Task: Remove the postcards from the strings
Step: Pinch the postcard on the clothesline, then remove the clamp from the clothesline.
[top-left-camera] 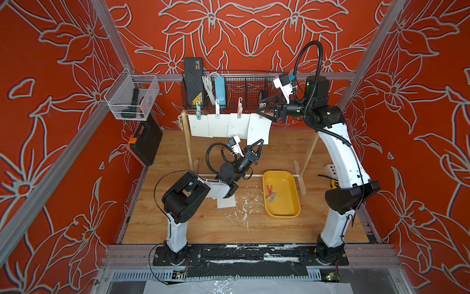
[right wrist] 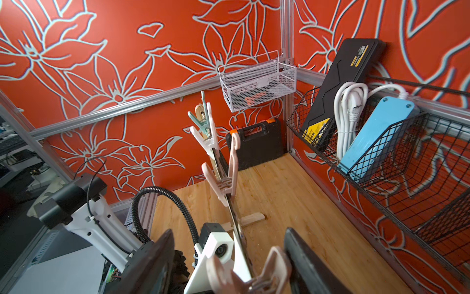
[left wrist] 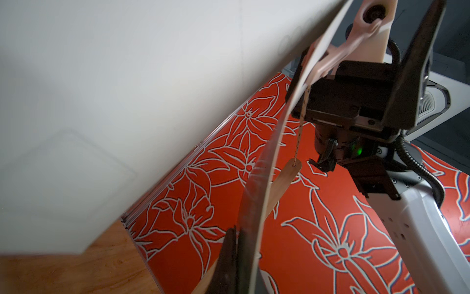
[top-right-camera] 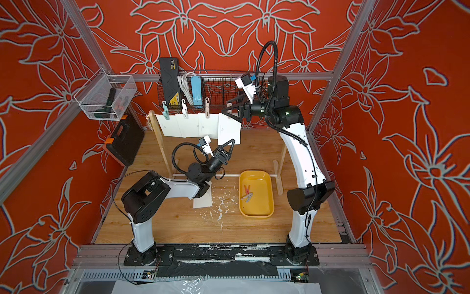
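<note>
Several white postcards (top-left-camera: 216, 126) hang from the string (left wrist: 301, 127) between two wooden posts, held by pastel pegs. My left gripper (top-left-camera: 260, 140) (left wrist: 237, 231) is shut on the lower edge of the rightmost postcard (top-left-camera: 259, 128), which shows edge-on in the left wrist view. My right gripper (top-left-camera: 260, 106) (right wrist: 229, 233) is up at the string, open, with its jaws either side of that card's pink peg (right wrist: 254, 275). One finger (right wrist: 300, 254) touches the peg's handle; the other stands apart. Another postcard (top-left-camera: 226, 202) lies on the table, partly under the left arm.
A yellow tray (top-left-camera: 290, 203) on the table right of centre holds a red peg (top-left-camera: 269, 189) and a grey one. A black wire basket (top-left-camera: 244, 89) hangs on the back wall just behind the string. A black case (top-left-camera: 146, 142) leans at the left.
</note>
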You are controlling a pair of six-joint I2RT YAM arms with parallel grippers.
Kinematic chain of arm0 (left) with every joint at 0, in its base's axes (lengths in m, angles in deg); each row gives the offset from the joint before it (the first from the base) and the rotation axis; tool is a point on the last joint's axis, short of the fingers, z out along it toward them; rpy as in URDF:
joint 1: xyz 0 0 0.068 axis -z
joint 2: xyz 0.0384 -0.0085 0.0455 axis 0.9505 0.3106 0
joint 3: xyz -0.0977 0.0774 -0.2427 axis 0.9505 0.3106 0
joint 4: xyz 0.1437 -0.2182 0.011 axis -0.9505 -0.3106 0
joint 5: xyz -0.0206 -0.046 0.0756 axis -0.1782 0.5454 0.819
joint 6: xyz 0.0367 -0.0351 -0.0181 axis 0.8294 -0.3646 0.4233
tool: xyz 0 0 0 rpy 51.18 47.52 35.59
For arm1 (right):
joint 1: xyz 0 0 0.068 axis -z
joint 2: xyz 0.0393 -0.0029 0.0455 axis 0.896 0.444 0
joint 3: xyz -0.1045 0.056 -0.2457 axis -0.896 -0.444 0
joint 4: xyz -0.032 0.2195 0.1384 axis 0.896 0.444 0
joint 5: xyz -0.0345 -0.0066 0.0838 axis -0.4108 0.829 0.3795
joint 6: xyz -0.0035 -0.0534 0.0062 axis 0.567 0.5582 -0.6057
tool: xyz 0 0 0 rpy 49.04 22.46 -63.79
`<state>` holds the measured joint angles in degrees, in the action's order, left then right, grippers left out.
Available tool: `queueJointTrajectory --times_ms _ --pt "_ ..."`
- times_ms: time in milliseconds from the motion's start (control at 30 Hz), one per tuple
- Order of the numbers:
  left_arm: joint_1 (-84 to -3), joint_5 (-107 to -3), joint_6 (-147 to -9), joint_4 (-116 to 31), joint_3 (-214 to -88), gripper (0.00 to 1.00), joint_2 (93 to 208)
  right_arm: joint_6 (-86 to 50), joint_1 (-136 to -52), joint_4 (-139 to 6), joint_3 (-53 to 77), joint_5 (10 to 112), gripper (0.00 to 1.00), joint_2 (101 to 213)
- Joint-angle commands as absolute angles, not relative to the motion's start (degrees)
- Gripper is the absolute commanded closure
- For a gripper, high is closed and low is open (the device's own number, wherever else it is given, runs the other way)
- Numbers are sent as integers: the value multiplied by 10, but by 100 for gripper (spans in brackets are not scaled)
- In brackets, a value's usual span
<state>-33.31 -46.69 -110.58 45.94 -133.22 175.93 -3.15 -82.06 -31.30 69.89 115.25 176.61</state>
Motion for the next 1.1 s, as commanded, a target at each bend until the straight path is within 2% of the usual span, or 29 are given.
queueJointTrajectory --times_ms 0,233,400,500,600,733,1067 --pt "-338 -472 -1113 590 -1340 100 1757 -23 -823 -311 707 1179 42 1769" --pt "-338 -475 -1119 590 -1341 100 1759 -22 -823 -308 702 1189 54 1774" --pt "-339 -475 -1121 590 -1342 100 1760 -25 -823 -312 703 1190 59 1776" --pt "-339 -476 -1124 590 -1345 100 1762 -34 -823 -322 699 1192 55 1780" --pt "-339 -478 -1126 590 -1345 100 1763 -37 -824 -325 698 1195 57 1782" --pt "-339 -480 -1128 590 -1345 100 1763 -48 -824 -340 692 1202 49 1783" --pt "-340 -485 -1134 589 -1351 100 1765 -67 -825 -361 684 1206 57 1786"
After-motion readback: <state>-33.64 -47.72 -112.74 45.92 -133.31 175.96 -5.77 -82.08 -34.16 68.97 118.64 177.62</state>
